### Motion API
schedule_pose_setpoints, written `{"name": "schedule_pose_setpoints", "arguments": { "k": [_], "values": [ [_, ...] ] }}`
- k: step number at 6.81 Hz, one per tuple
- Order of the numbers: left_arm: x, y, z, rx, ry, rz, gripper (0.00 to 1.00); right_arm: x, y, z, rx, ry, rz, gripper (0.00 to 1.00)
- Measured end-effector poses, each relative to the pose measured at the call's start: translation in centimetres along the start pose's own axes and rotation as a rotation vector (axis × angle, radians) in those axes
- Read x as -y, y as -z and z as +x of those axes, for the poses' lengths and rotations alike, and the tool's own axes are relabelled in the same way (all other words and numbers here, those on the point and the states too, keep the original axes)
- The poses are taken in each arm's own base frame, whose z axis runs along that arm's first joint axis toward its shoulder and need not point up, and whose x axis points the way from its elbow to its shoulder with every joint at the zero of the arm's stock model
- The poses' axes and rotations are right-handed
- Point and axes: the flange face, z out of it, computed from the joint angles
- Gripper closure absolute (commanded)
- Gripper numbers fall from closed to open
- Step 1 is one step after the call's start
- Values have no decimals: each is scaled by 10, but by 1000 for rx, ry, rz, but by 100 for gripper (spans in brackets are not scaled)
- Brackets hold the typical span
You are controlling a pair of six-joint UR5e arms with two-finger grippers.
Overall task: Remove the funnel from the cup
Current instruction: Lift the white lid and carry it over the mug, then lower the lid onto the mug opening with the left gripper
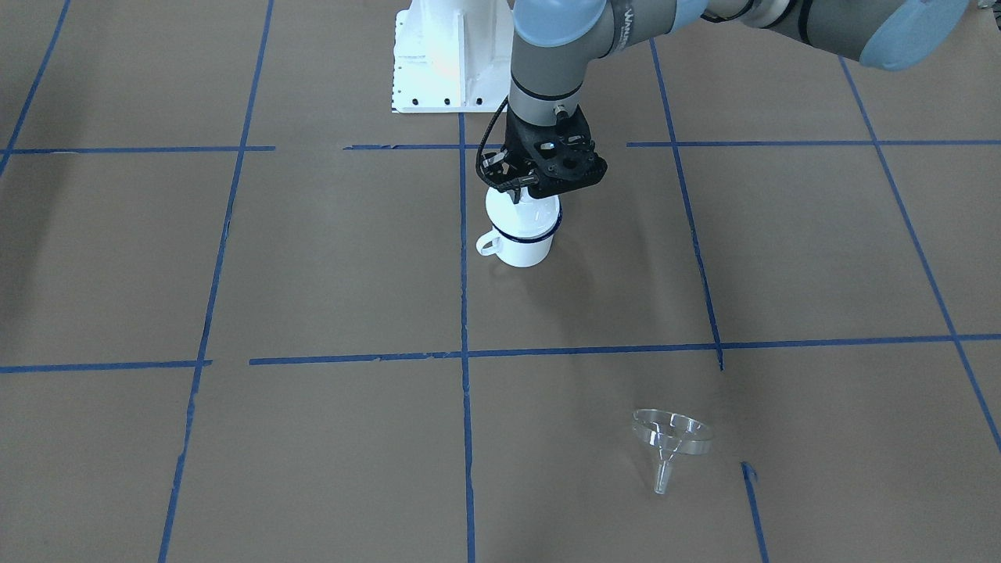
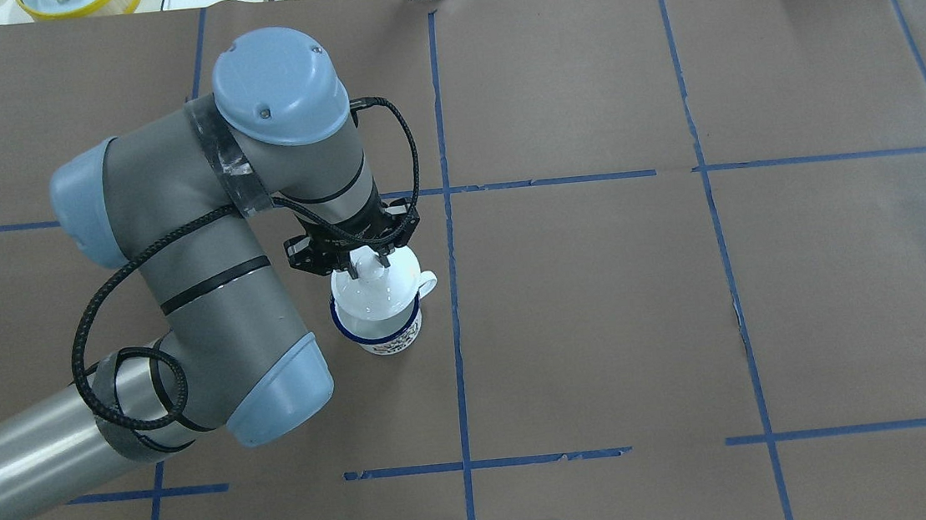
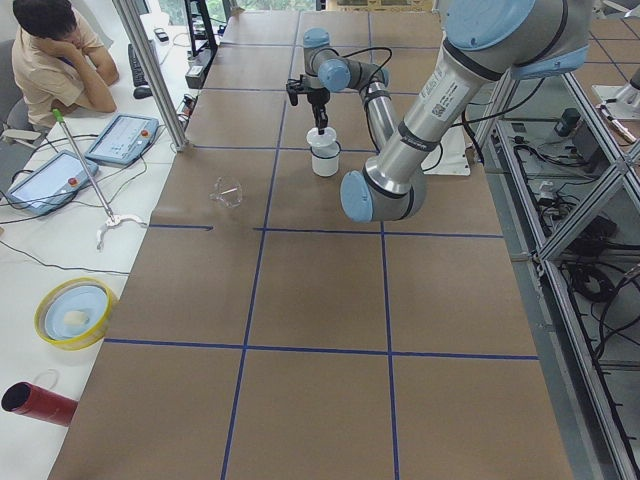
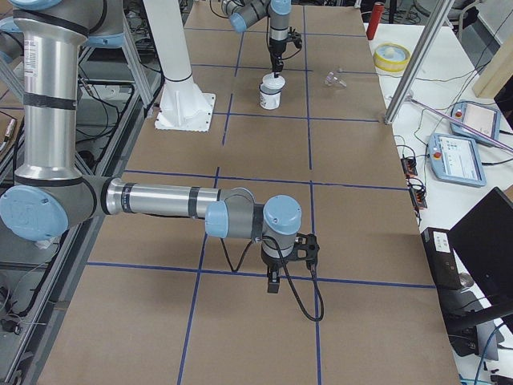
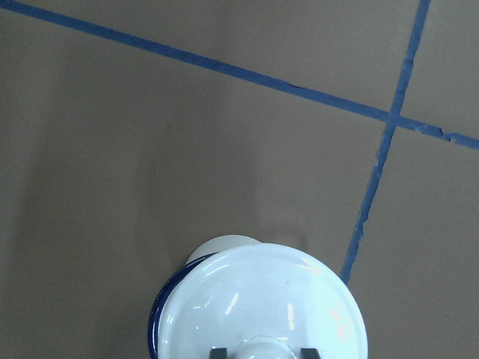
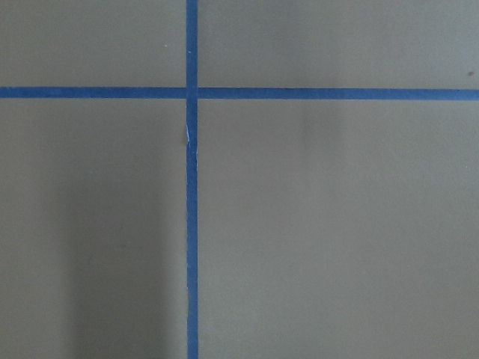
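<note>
The clear funnel (image 1: 671, 438) lies on its side on the brown paper, far from the cup, on the operators' side; it also shows in the exterior left view (image 3: 227, 192). The white cup (image 1: 525, 241) with a dark blue rim stands upright near the table's middle. My left gripper (image 1: 516, 188) is straight above it, shut on the knob of a white round lid (image 2: 373, 289). The lid covers the cup's mouth; I cannot tell whether it touches the rim. In the left wrist view the lid (image 5: 262, 307) hides most of the cup. My right gripper (image 4: 273, 285) hangs low over the paper, far from the cup; it is wide open.
The white robot base (image 1: 446, 55) stands behind the cup. Blue tape lines (image 1: 464, 313) cross the paper. At the table's left end are a yellow-rimmed bowl (image 3: 72, 310), a red tube (image 3: 38, 402) and a seated operator (image 3: 55, 55).
</note>
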Motion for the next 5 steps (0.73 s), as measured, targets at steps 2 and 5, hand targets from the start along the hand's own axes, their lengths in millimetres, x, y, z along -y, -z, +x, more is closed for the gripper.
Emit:
{"name": "schedule_pose_setpoints", "arguments": {
  "k": [2, 5],
  "values": [
    [-1, -10, -6, 17, 3, -5, 100, 0, 0, 0, 0, 0, 0, 0],
    [1, -19, -13, 29, 4, -10, 100, 0, 0, 0, 0, 0, 0, 0]
  ]
}}
